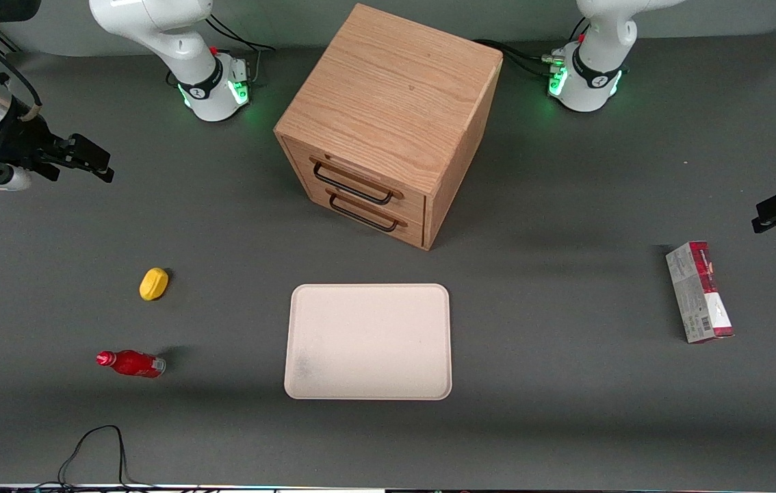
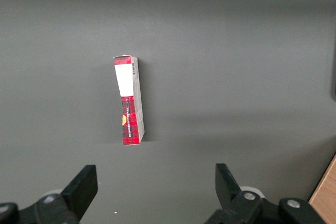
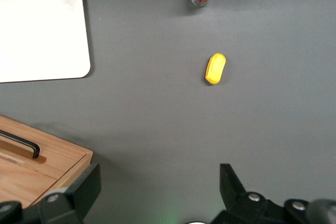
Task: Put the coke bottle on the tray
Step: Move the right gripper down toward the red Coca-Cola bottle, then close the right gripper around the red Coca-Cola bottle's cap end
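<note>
Gripper point(image 1: 90, 159) spread, aloft near table edge (arm cropped), coke bottle point(image 1: 131, 363) standing beside tray point(image 1: 368, 341)

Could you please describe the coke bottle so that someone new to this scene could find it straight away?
Start at the cream tray in front of the wooden drawer cabinet, then look toward the working arm's end of the table. The coke bottle stands there upright, nearer the front camera than the yellow lump, bright red with a red cap. The open claw hangs well above.

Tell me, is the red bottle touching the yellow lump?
Apart. In the front view, bare grey table shows between the bottle and the yellow lump, which lies farther from the camera. The gripper hangs open, well above both.
</note>
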Action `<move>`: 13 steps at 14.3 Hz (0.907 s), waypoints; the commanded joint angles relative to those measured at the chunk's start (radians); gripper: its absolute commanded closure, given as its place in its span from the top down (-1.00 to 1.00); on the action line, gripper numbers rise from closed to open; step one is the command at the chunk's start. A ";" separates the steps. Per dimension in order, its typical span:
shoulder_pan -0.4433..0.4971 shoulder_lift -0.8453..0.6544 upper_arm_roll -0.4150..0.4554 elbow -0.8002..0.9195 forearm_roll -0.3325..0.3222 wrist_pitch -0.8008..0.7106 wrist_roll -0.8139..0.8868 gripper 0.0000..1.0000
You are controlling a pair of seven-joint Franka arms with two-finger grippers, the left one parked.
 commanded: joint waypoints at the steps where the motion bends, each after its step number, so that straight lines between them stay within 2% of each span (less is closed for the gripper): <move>1: -0.046 0.166 -0.007 0.172 0.028 -0.004 -0.030 1.00; 3: -0.095 0.307 -0.007 0.336 0.077 -0.009 -0.056 1.00; 6: -0.156 0.504 -0.006 0.555 0.080 -0.014 -0.122 1.00; 9: -0.182 0.628 0.005 0.587 0.109 0.061 -0.230 1.00; 13: -0.210 0.766 0.065 0.584 0.104 0.224 -0.234 1.00</move>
